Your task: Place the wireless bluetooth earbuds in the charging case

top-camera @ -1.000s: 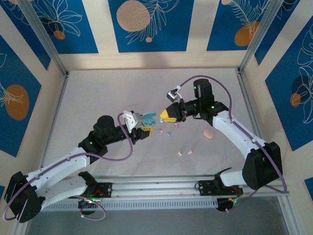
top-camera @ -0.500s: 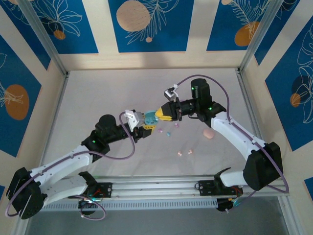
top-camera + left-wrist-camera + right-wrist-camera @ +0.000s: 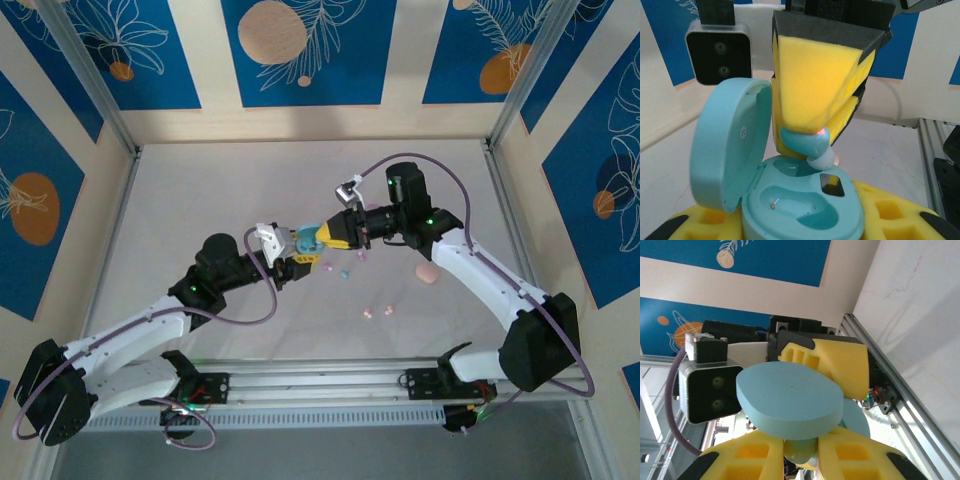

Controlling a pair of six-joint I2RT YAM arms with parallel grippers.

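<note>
Light blue earbud held over open case
The earbud is pinched in the right tool; the case is clamped in the left tool, above the tabletop's middle.

I work in a robot test cell, a lab rig: my white table is boxed in by aluminium posts and printed blue-and-cream panels, and my arms bolt to a metal rail along its near edge.
</note>
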